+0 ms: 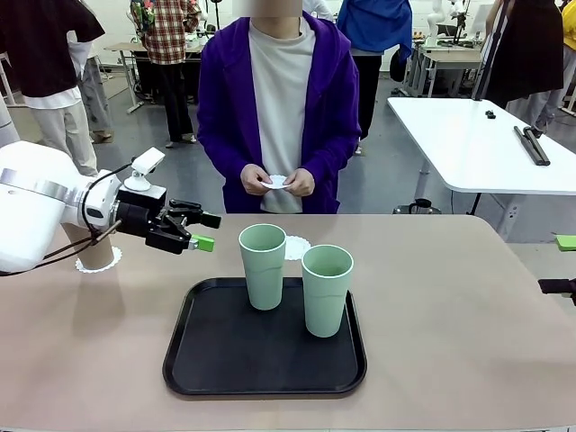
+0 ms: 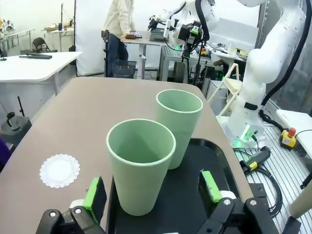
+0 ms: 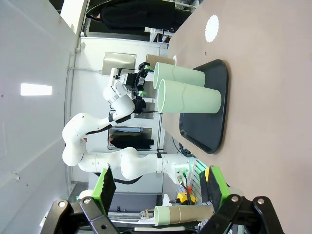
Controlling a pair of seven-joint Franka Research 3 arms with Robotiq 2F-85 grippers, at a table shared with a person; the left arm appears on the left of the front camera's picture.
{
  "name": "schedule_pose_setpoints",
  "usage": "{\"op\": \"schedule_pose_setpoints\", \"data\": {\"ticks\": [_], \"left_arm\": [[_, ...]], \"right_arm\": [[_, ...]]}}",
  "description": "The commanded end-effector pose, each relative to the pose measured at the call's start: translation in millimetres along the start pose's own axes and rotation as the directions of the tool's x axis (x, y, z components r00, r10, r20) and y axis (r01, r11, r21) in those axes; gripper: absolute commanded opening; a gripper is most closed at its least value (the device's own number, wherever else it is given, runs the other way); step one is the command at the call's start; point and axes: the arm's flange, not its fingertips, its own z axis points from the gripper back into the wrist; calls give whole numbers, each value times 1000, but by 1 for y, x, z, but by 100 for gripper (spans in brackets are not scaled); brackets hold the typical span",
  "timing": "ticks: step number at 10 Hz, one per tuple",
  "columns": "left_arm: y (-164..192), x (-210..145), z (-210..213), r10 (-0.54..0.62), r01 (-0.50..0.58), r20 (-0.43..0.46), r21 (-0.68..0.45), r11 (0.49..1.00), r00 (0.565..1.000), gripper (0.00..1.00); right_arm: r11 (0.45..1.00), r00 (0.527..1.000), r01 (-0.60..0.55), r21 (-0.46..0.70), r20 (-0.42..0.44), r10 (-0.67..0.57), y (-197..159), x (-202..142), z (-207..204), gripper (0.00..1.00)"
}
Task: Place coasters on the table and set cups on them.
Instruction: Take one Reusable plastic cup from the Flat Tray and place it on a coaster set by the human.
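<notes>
Two pale mint cups (image 1: 263, 266) (image 1: 327, 290) stand upright on a black tray (image 1: 207, 369). My left gripper (image 1: 200, 231) hovers open just left of the nearer-left cup, short of touching it. In the left wrist view that cup (image 2: 141, 163) rises just beyond my open left gripper (image 2: 152, 191), with the other cup (image 2: 179, 122) behind it. A tan cup (image 1: 97, 248), partly hidden by my left arm, stands on a coaster (image 1: 90, 265). A bare coaster (image 1: 296, 247) lies on the table (image 1: 450, 342) behind the tray. The person holds another coaster (image 1: 277, 182). My right gripper (image 1: 560, 265) is open at the right edge.
The white table (image 1: 477, 144) stands beyond the far right corner. In the right wrist view my open gripper (image 3: 160, 183) looks across the table at the tray (image 3: 214, 131), both mint cups (image 3: 190, 100) and the bare coaster (image 3: 212, 28).
</notes>
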Motion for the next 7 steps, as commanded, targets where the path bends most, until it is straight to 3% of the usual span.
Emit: {"op": "schedule_pose_setpoints", "data": {"ticks": [1, 2, 6, 7], "left_arm": [[-9, 16, -1, -47, 49, -66, 43, 998, 997, 100], [0, 0, 0, 0, 0, 0, 0, 1000, 1000, 100], [0, 3, -2, -7, 7, -13, 9, 1000, 1000, 100], [3, -7, -7, -18, 18, 8, -44, 999, 1000, 100]], "right_arm": [[1000, 1000, 0, 13, 3, 0, 0, 0, 1, 100], [1000, 1000, 0, 13, 3, 0, 0, 0, 1, 100], [1000, 1000, 0, 13, 3, 0, 0, 0, 1, 100], [1000, 1000, 0, 13, 3, 0, 0, 0, 1, 100]]}}
